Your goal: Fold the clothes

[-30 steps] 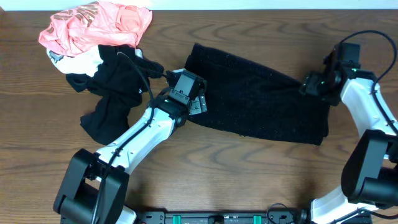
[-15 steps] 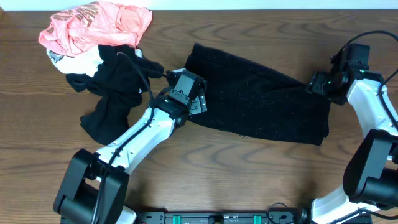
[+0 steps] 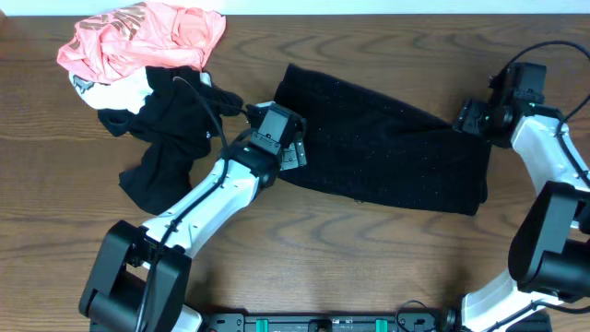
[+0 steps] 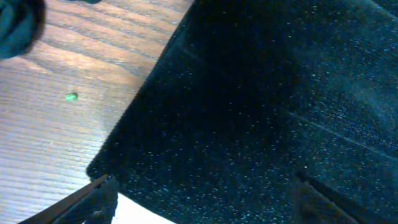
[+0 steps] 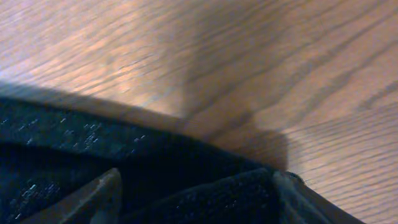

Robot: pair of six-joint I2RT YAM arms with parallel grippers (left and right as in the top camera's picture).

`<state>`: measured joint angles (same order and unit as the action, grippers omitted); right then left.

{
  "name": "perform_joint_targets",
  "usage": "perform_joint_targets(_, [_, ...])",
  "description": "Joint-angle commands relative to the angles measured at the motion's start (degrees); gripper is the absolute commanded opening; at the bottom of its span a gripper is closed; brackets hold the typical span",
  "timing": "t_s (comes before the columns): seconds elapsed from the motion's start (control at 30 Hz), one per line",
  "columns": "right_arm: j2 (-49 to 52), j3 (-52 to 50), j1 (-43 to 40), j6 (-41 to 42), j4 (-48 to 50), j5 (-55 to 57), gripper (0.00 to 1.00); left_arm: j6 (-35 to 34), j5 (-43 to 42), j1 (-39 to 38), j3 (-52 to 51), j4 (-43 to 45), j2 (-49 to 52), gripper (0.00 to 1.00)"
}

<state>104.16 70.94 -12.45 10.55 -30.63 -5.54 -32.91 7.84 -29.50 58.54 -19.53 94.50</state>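
Black speckled knit garment (image 3: 387, 148) is spread beneath the left gripper (image 4: 205, 186), held apart over one corner, and the right gripper (image 5: 196, 180), held apart at the opposite edge. Edges should be pinched squarely before lifting.

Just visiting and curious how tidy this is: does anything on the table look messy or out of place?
Yes. The heap of pink, white and black clothes at the far left is crumpled together, unfolded. The black cloth in the middle lies flat but slanted across the table. Nothing looks torn.
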Motion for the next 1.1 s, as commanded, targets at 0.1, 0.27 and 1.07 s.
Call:
perform_joint_targets(0.1, [-8.28,6.27,0.61,-6.34,-4.87,-11.47,0.81,0.87,0.04,2.69,2.16,-0.74,-4.72,0.89])
perform_joint_targets(0.27, [-11.98,7.10,7.65,-8.66,-7.37,-13.29,0.84,-0.24,0.02,3.45,2.19,-1.11,-5.95,0.89])
perform_joint_targets(1.07, [-3.65,7.06,29.94,0.13,-9.79,-5.35,0.75,-7.93,-1.20,3.56,1.90,-0.07,-2.56,0.77])
